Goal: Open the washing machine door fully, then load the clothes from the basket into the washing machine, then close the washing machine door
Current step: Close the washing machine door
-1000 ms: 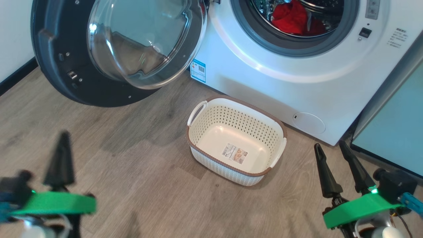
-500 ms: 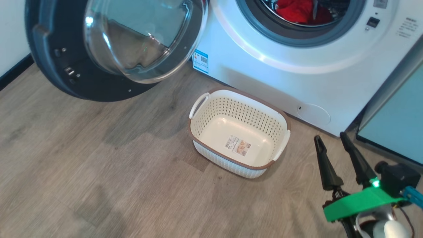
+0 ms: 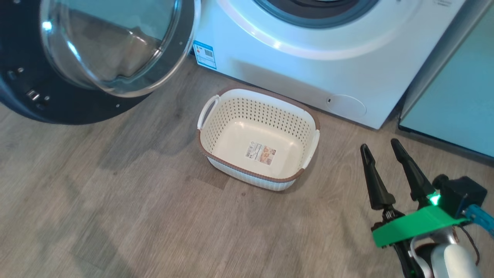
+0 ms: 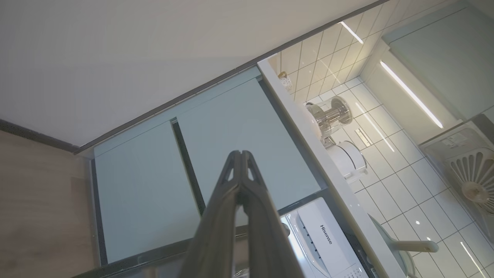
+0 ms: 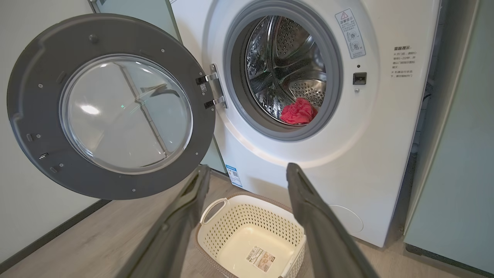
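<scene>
The washing machine door (image 3: 23, 96) hangs wide open at the upper left, its black rim (image 5: 34, 96) around bulging clear glass. In the right wrist view the red clothes (image 5: 298, 112) lie inside the steel drum of the white washing machine (image 5: 378, 135). The cream basket (image 3: 204, 143) stands on the floor in front of the machine (image 3: 293, 65), holding nothing but the label on its base. My right gripper (image 3: 378, 146) is open and empty, low at the right of the basket (image 5: 251, 216). My left gripper (image 4: 241, 153) is shut on nothing and points at teal cabinet fronts.
Pale teal cabinets (image 3: 455, 96) stand right of the machine, and more (image 4: 154, 185) sit under a counter with appliances (image 4: 335, 116). A white wall with a dark skirting (image 5: 46, 235) runs behind the open door. Wood-look floor (image 3: 135, 200) spreads left of the basket.
The head camera has tipped down, so the drum and clothes have slid out of the top of its view. The left gripper has left the head view. The right gripper has stayed open.
</scene>
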